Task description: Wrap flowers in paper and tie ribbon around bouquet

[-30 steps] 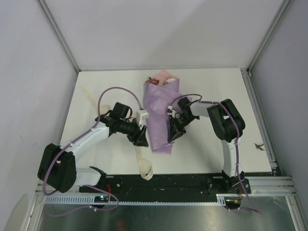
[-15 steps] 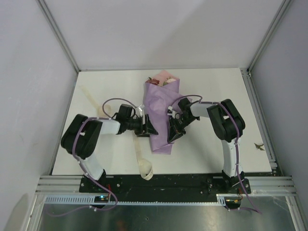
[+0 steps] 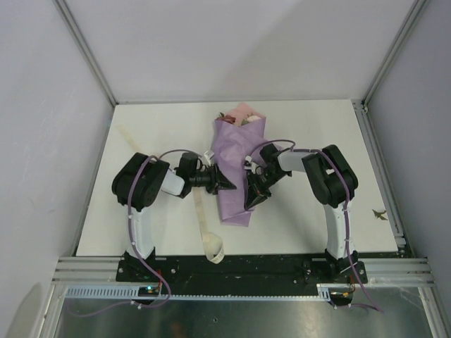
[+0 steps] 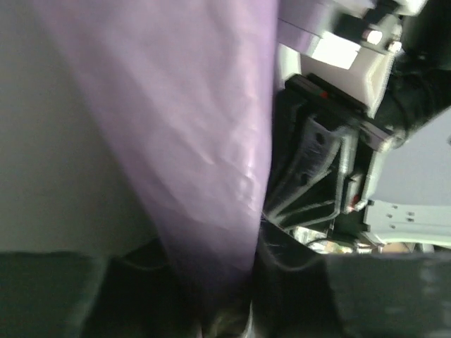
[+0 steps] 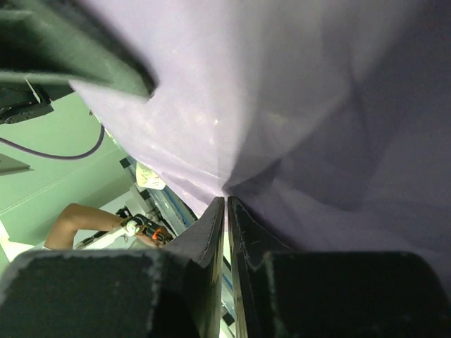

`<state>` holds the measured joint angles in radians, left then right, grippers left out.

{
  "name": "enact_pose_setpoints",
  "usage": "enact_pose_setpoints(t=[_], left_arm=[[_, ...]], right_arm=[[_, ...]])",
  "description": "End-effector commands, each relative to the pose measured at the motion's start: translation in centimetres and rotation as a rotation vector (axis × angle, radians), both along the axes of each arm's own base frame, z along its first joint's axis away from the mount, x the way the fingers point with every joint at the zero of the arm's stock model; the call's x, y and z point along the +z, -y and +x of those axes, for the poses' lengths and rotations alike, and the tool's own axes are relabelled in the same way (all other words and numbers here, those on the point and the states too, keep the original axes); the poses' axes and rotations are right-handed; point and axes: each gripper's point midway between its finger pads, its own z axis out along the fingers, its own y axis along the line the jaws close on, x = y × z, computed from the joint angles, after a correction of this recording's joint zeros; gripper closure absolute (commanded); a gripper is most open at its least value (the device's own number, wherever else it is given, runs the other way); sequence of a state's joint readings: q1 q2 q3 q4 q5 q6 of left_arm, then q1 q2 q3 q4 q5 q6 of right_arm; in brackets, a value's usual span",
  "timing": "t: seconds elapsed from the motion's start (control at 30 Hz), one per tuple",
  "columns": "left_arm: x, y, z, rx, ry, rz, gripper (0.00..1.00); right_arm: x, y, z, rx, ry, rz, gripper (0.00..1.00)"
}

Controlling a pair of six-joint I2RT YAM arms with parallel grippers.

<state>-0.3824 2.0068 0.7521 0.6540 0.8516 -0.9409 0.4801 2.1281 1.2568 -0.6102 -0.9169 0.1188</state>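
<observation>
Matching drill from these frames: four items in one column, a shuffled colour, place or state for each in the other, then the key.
1. flowers
2. paper
3. ribbon
4. right jaws

A. lilac, rolled into a cone
B. cream, lying on the table, left of the paper
C. shut on the paper's right edge
D. poking out of the paper's far end

Pairs: 1-D, 2-A, 3-B, 4-C

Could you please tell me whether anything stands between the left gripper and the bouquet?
Nothing visible does. The left gripper sits right at the left edge of the bouquet, whose lilac cone runs down the middle of that wrist view. The ribbon lies on the table beneath that arm, off to the side.
</observation>
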Motion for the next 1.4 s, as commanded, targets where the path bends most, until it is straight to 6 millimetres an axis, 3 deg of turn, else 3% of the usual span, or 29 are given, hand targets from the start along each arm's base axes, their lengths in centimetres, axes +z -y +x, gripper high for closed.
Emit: enact_pose_setpoints(t=[0.0, 0.1, 0.23, 0.33, 0.47, 0.67, 0.83, 1.1, 1.23, 1.37], left_arm=[[-1.8, -0.8, 1.1, 0.074, -0.026, 0.035, 0.8], [-2.2, -1.4, 1.3, 0.089, -0.038, 0.051, 0.97], [-2.7, -1.5, 1.3, 0.089, -0.06, 0.066, 1.0], [-3.0, -1.6, 1.2, 0.085, -0.071, 0.069, 1.0], [-2.8, -1.6, 1.0, 0.077, -0.079, 0.067, 1.0], [-3.0, -1.7, 0.9, 0.07, -0.089, 0.065, 1.0], [-3.2, -1.8, 0.8, 0.069, -0.092, 0.068, 1.0], [-3.3, -1.7, 0.8, 0.061, -0.098, 0.066, 1.0], [-3.3, -1.7, 0.8, 0.057, -0.1, 0.061, 1.0], [-2.2, -1.4, 0.9, 0.052, -0.102, 0.037, 1.0]], right_arm=[[-3.2, 1.2, -0.1, 0.036, 0.06, -0.094, 0.87], [-0.3, 1.2, 0.2, 0.05, 0.137, -0.012, 0.82], [4.6, 1.1, 0.1, 0.128, 0.349, 0.118, 0.65], [7.7, 0.5, -2.0, 0.293, 0.567, 0.185, 0.51], [9.6, -0.9, -6.3, 0.554, 0.836, 0.274, 0.4], [9.2, -4.3, -12.5, 0.92, 1.159, 0.425, 0.38], [7.7, -6.6, -16.3, 1.156, 1.312, 0.547, 0.38], [5.6, -10.6, -16.7, 1.286, 1.464, 0.556, 0.37], [3.9, -11.0, -16.6, 1.341, 1.442, 0.523, 0.4], [1.5, -9.5, -16.0, 1.419, 1.37, 0.429, 0.62]])
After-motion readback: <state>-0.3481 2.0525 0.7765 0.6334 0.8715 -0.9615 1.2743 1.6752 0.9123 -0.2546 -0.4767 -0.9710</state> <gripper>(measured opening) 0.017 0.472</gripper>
